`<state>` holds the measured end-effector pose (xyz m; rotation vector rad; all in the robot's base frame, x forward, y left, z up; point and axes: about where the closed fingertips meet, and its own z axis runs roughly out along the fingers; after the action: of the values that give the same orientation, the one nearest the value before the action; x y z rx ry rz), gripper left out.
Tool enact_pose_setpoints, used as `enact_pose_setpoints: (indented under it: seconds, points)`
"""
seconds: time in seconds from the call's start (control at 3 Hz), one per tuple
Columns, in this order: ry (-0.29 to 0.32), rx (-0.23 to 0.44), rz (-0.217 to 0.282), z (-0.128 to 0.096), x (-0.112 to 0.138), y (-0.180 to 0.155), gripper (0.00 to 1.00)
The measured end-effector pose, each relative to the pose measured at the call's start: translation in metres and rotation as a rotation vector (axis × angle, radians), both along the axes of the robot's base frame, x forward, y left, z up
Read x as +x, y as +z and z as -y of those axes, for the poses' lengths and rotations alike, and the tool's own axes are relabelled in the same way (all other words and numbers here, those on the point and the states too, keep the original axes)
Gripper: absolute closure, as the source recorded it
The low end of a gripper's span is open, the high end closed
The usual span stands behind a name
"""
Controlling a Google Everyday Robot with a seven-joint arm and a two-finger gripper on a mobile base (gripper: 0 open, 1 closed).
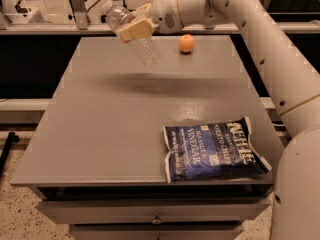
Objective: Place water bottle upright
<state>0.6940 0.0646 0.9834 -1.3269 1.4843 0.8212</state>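
The water bottle (141, 45) is a clear ribbed plastic bottle, held tilted in the air above the far part of the grey table (125, 119), its cap end up to the left and its base down to the right. My gripper (135, 28) is shut on the water bottle around its upper half, with tan fingers (133, 32) across it. The white arm reaches in from the right.
A small orange fruit (186, 43) sits near the table's far edge, right of the bottle. A blue chip bag (212, 149) lies flat at the table's front right. Drawers run under the front edge. A shelf and rail lie behind the table.
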Motion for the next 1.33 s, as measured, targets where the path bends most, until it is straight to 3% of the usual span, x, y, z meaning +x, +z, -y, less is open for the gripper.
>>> enact_pose_setpoints:
  seconds: [0.33, 1.0, 1.33]
  points:
    - [-0.001, 0.067, -0.011, -0.004, -0.011, -0.003, 1.00]
    - [-0.063, 0.183, 0.021, 0.057, -0.022, -0.002, 1.00]
    - [-0.084, 0.287, 0.030, 0.084, -0.023, -0.005, 1.00]
